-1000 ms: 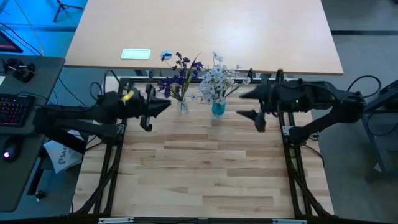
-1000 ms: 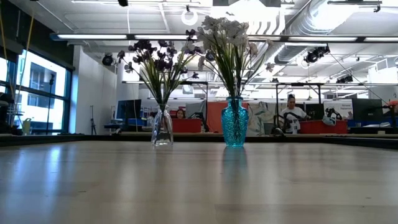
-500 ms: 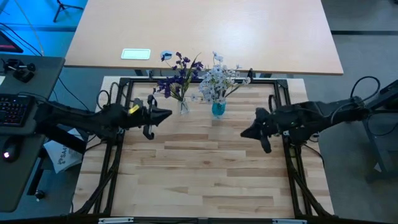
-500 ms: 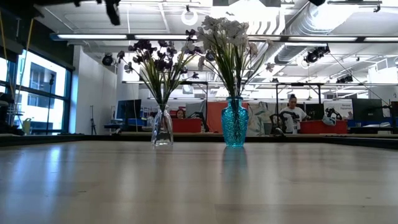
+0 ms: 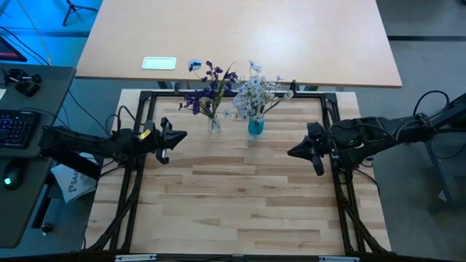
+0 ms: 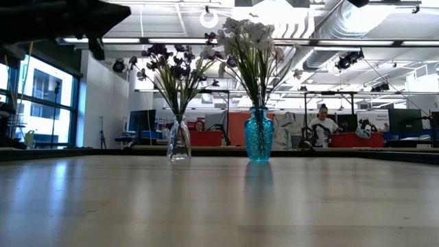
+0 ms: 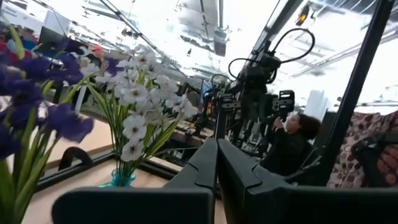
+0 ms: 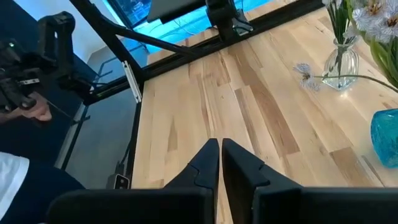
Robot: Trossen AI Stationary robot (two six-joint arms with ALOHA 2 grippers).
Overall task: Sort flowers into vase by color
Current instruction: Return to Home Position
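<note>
We have pulled the left hand (image 7: pixel 217 144) and right hand (image 8: pixel 220 144) back to the sides, both closed and empty. At far centre, purple flowers (image 5: pixel 210 84) fill the clear vase (image 5: pixel 215 125), white flowers (image 5: pixel 255 93) the blue vase (image 5: pixel 255 129); sorting appears done.

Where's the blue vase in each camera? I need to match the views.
High view: blue vase mid-table, by the back edge.
Low view: blue vase just right of centre.
Left wrist view: only its top, under the white flowers.
Right wrist view: cut off at the picture's edge.
Shared landmark: the transparent vase beside it; left wrist shows only its purple flowers.
</note>
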